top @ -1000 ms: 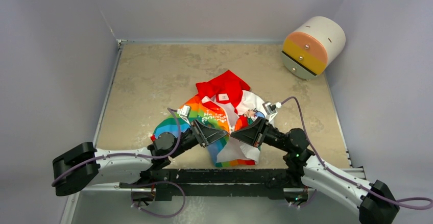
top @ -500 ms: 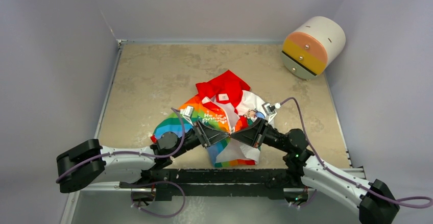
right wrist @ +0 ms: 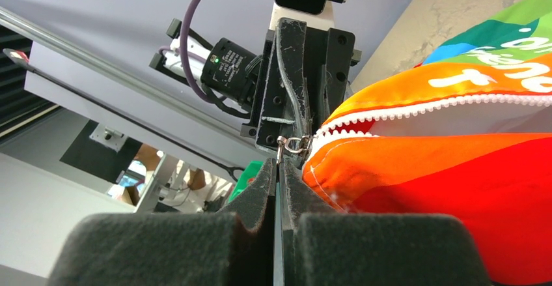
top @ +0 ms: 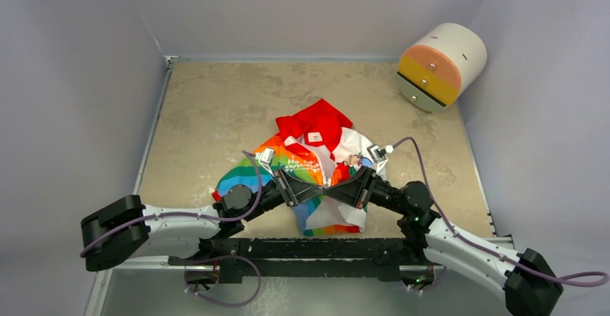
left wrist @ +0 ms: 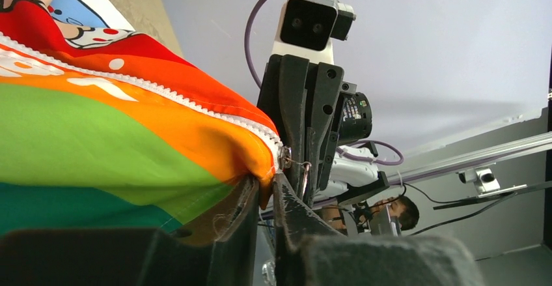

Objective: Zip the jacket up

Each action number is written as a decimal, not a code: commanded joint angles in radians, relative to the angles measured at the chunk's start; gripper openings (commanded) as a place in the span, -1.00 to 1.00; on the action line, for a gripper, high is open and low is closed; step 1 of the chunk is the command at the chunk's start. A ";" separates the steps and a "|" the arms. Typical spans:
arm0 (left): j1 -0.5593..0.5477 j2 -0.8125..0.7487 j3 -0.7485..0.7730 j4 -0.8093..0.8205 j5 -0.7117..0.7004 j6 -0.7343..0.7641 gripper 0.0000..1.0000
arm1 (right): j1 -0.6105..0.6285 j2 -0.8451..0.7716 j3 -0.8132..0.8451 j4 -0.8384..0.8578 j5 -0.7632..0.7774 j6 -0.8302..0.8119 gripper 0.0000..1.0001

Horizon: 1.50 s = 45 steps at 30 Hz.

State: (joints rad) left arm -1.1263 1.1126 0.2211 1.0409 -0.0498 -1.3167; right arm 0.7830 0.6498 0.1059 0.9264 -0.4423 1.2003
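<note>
The small child's fabric jacket (top: 316,150), white with a cartoon print, rainbow stripes and an orange lettered front, lies crumpled at the centre of the top view on the beige stone-patterned table (top: 216,107). Its red hood (top: 316,122) points toward the top of the frame. A rainbow-striped sleeve (top: 237,175) trails to the lower left, and the hem reaches down toward the arm bases.

The 2 black arms come in from the lower left and lower right of the top view. Their tips meet over the jacket's lower front, just beside each other.

In the left wrist view the left gripper (left wrist: 265,188) sits at the bottom centre. Its jaws are narrow and pinch the orange corner of the jacket's front edge, where the row of white zipper teeth (left wrist: 163,94) ends.

In the right wrist view the right gripper (right wrist: 278,169) has its foam-padded jaws pressed fully together. The small metal zipper pull (right wrist: 291,145) sits at their tips, and its tab runs down into the seam between them. White teeth run off toward the right of that frame and are not joined along the length that shows.

A white cylinder with an orange and yellow end face (top: 440,64) lies on its side in the upper right of the top view, well apart from the jacket.
</note>
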 commanded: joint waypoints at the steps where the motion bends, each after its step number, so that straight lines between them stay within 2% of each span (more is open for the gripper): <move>1: 0.003 -0.002 0.042 0.077 0.021 0.012 -0.91 | 0.010 0.007 -0.008 0.095 -0.026 0.011 -1.00; 2: 0.003 -0.004 0.040 0.077 0.021 0.015 -1.00 | 0.010 0.007 -0.008 0.096 -0.024 0.012 -1.00; 6: 0.003 -0.032 0.026 0.055 0.015 0.027 -1.00 | 0.011 0.007 -0.003 0.094 -0.016 0.013 -1.00; 18: 0.002 -0.128 0.028 -0.225 0.068 0.142 -1.00 | 0.012 0.012 0.076 0.014 0.060 0.010 -1.00; 31: -0.004 -0.085 0.036 -0.315 0.128 0.207 -1.00 | 0.012 0.092 0.115 0.010 0.151 0.030 -1.00; 38: -0.009 -0.103 0.025 -0.406 0.119 0.230 -1.00 | 0.012 0.118 0.145 -0.058 0.202 0.030 -1.00; 45: -0.034 -0.094 -0.012 -0.400 0.138 0.205 -1.00 | 0.012 0.166 0.170 -0.056 0.259 0.035 -1.00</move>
State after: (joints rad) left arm -1.1309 1.0187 0.2317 0.6662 0.0311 -1.1233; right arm 0.7948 0.8059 0.1944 0.7891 -0.2703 1.2232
